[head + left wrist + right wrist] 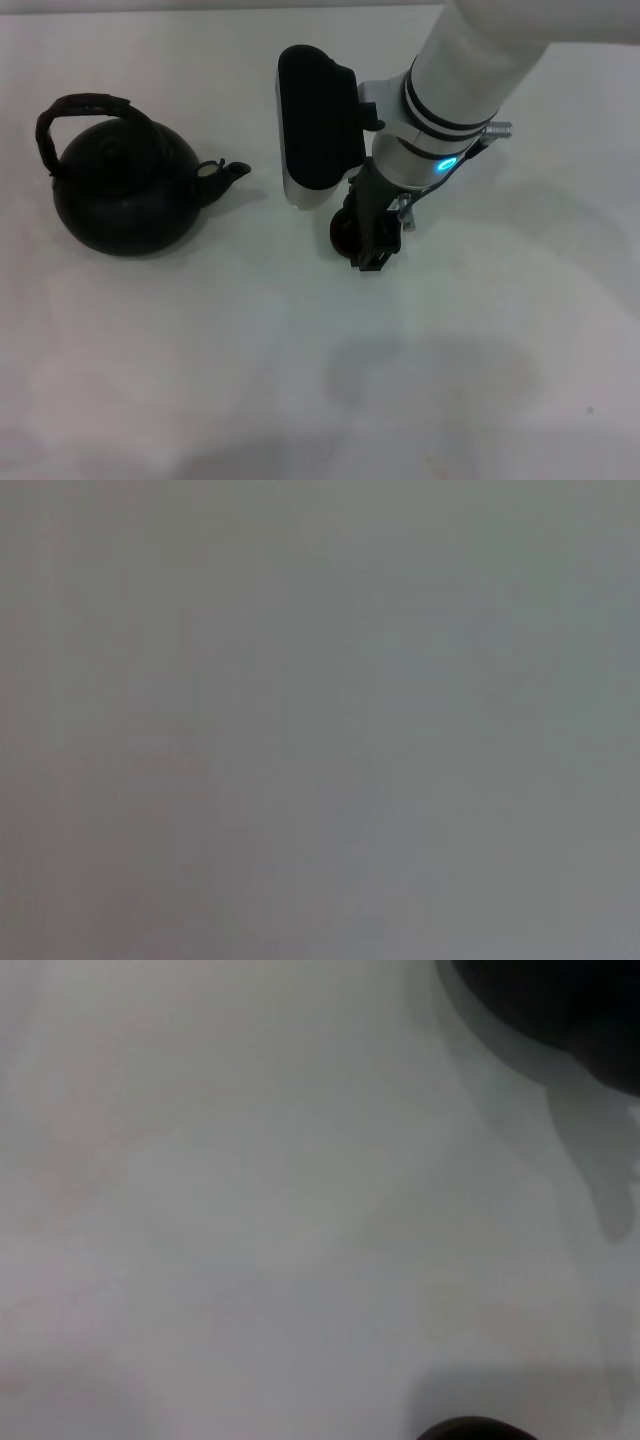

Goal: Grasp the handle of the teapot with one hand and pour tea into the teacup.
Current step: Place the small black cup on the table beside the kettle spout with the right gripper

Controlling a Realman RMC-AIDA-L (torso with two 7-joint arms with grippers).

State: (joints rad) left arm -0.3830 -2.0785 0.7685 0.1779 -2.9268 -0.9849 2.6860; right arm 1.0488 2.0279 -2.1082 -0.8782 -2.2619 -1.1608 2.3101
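The matte black teapot (125, 195) stands on the left of the white table, its short spout (228, 173) pointing right. Its rough arched handle (80, 108) loops over the top, free of any gripper. The small black teacup (343, 230) sits near the middle, mostly hidden by my right gripper (372, 250), which is low at the cup's right side. In the right wrist view, the teapot (560, 1000) is a dark mass at one corner and a dark rim of the teacup (470, 1430) shows at the frame's edge. The left gripper is out of view.
The white table (450, 380) stretches in front of and to the right of the cup. My right arm's white forearm (470, 70) and black wrist block (315, 120) hang over the table behind the cup. The left wrist view shows only plain grey.
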